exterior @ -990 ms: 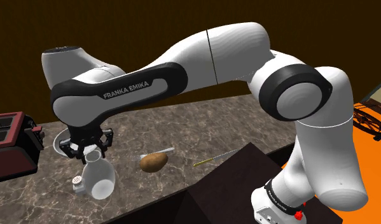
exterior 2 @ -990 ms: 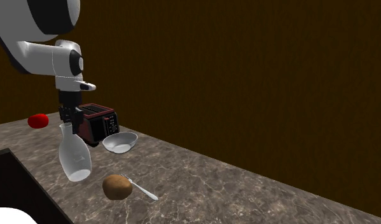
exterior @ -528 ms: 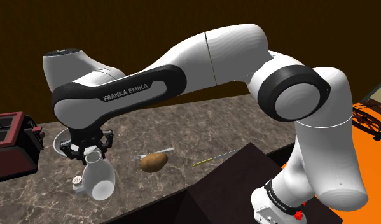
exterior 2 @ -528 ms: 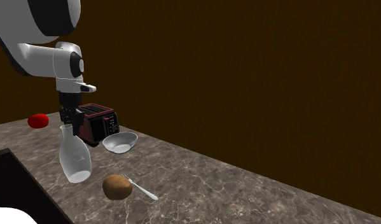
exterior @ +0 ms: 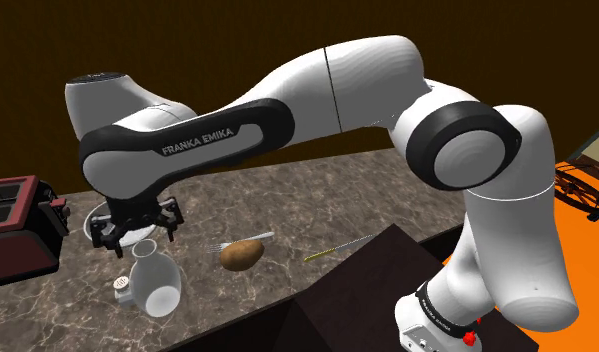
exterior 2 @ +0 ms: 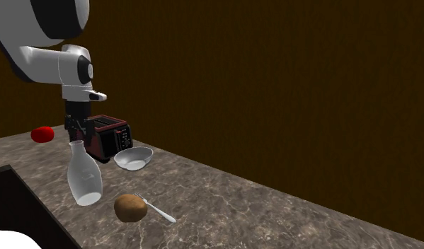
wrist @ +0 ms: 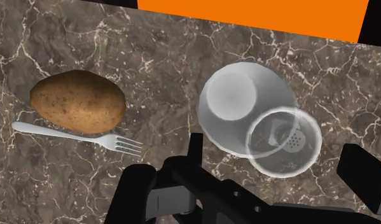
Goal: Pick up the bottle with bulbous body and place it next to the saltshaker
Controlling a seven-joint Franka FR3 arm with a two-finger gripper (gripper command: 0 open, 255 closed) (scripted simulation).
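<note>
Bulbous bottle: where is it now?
Shoulder view's lower left: the translucent white bulbous bottle sits on the dark marble counter beside the small white saltshaker, left of the brown potato.

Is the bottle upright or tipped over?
Upright: the bottle stands on its base on the counter, neck up, free of the open pincer.

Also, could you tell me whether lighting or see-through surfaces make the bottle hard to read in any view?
Shoulder view: evenly lit, the bottle stands pale against the dark counter. Second exterior view: dimmer, yet its outline reads plainly. Wrist view: it is see-through, the saltshaker showing through it; no glare.
</note>
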